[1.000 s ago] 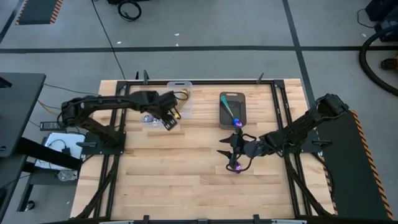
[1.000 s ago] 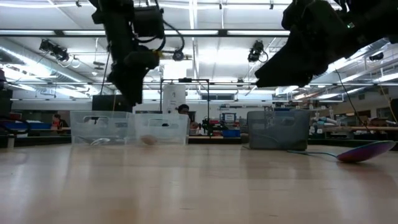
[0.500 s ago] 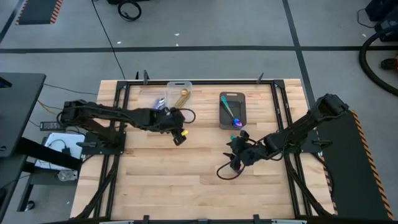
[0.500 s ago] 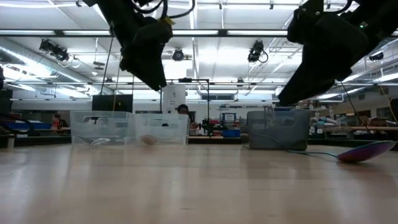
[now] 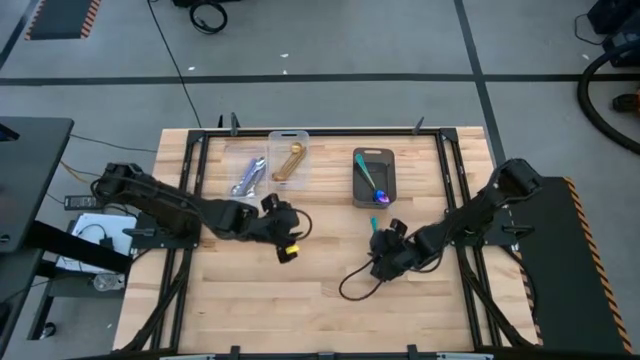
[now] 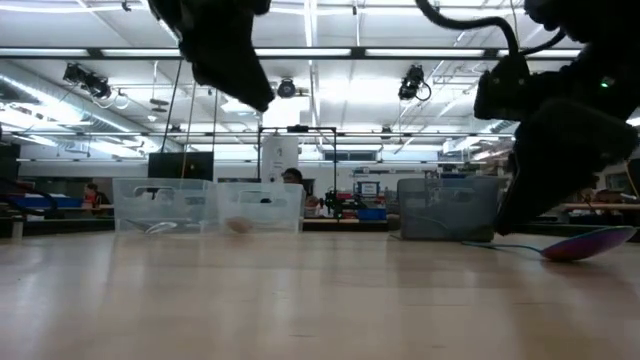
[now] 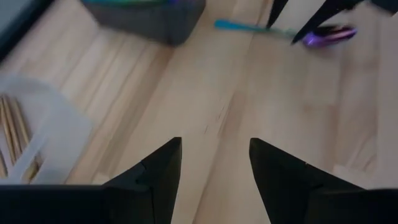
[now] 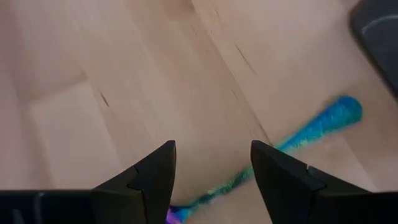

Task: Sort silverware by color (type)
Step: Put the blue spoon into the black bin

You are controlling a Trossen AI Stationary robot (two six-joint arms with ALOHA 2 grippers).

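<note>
One iridescent blue-purple spoon with a teal handle (image 8: 323,121) lies flat on the wooden table, right of the middle. It also shows in the low view (image 6: 585,243) and the left wrist view (image 7: 323,34). My right gripper (image 8: 211,146) is open and hovers low over this spoon, with a finger on each side of the handle and touching nothing. In the high view my right gripper (image 5: 380,262) hides all but the handle end of the spoon. My left gripper (image 5: 286,240) is open and empty above the table's middle; its wrist view (image 7: 214,143) looks toward the spoon.
Two clear plastic bins stand at the far edge, one with silver, lavender-handled spoons (image 5: 246,172) and one with gold spoons (image 5: 291,160). A dark grey bin (image 5: 362,185) right of them holds one blue-purple spoon. A black cable (image 5: 352,285) loops in the air from my right gripper.
My left gripper has come away from the clear bins toward the table's near edge and slightly right, ending over the middle. My right gripper has moved toward the near edge and gone down over the loose spoon, which has stayed where it lay.
</note>
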